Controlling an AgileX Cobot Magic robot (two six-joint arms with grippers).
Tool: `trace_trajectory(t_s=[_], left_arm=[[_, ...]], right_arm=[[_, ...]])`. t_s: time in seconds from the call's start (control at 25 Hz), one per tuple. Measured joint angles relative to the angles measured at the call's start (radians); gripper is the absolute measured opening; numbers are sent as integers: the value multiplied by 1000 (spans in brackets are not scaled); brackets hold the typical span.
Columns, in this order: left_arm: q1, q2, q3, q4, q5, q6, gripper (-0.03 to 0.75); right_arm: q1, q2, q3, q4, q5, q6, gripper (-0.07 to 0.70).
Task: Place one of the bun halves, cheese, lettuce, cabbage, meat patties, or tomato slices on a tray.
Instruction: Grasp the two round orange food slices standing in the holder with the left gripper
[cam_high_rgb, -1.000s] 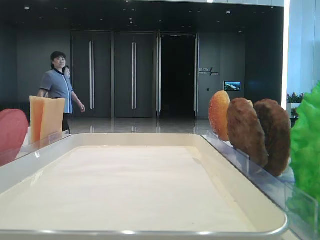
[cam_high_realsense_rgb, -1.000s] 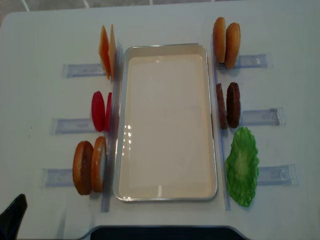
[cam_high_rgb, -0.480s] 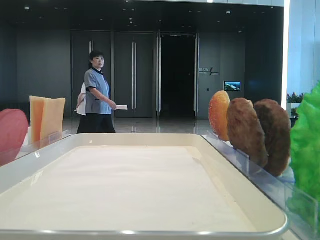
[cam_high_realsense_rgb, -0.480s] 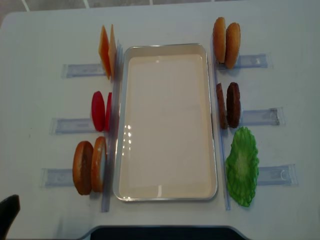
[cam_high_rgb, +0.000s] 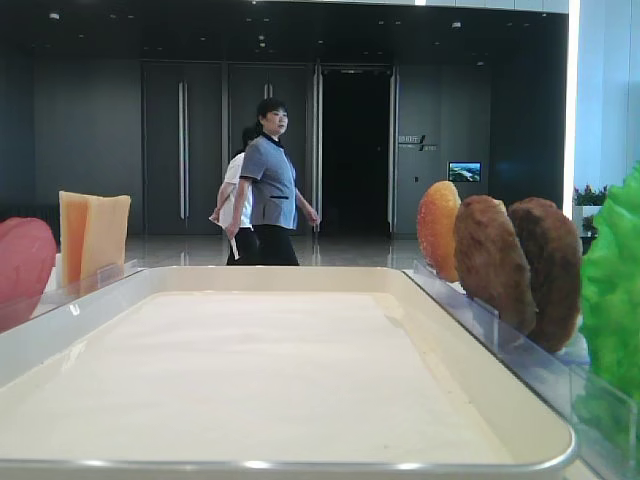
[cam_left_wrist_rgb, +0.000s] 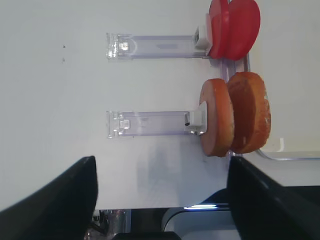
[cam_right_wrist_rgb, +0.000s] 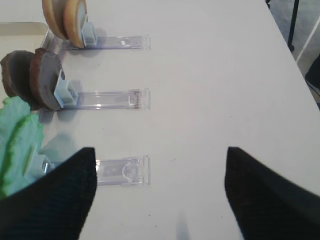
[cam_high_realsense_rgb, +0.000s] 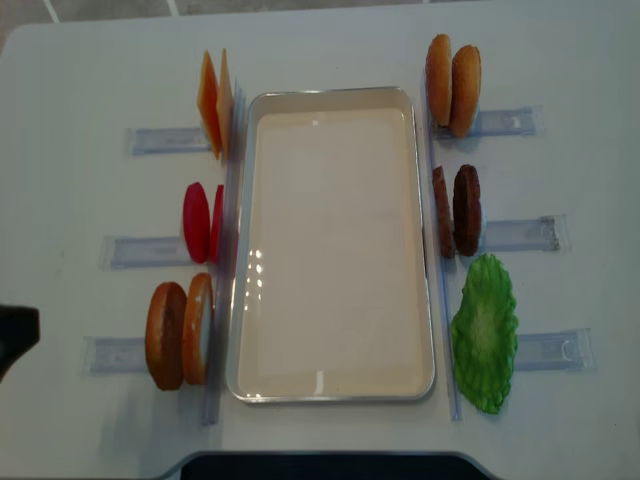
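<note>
Tray: tray (cam_high_realsense_rgb: 330, 245) sits mid-table, nothing on it; long axis runs away from the robot.
Left side stock: cheese (cam_high_realsense_rgb: 215, 103) far, tomato slices (cam_high_realsense_rgb: 202, 222) mid, bun halves (cam_high_realsense_rgb: 180, 333) near, all on edge in clear holders (cam_left_wrist_rgb: 155, 124) just beside the tray's left rim.
Right side stock: a second bun pair (cam_high_realsense_rgb: 451, 71) far, meat patties (cam_high_realsense_rgb: 456, 210) mid, lettuce (cam_high_realsense_rgb: 484, 332) near.
Left gripper: left gripper (cam_left_wrist_rgb: 162, 197) has its fingers spread wide, nothing betw. them; hangs over bare table w/ the near bun pair ahead of it.
Right gripper: right gripper (cam_right_wrist_rgb: 159, 195) also spread, empty, over bare table outboard of the lettuce holder.
Step in hand: probably the left arm lining up on the near buns – a guess, since nothing is touched yet.
How to do it well: straddle only the outer bun disc, fingers on its two flat faces; close gently, lift straight up clear of the holder clip, then carry over the rim & lay it flat.
Risk: the pair stand touching, so both may come away together.
Hard to see: left arm is only a dark sliver at the overhead view's edge; fingertips blurred in both wrist views; no cabbage I can tell apart from the lettuce.
</note>
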Motion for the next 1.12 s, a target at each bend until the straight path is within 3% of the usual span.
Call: trace_trajectory(t_s=[0.68,1.12], left_arm=[[0,541,-241,-6,-16,-3,602],[0,719,-296,-2,-22,-3,600]], right_arm=[[0,0,0,0,0,0,534],[0,0,0,0,0,0,534]])
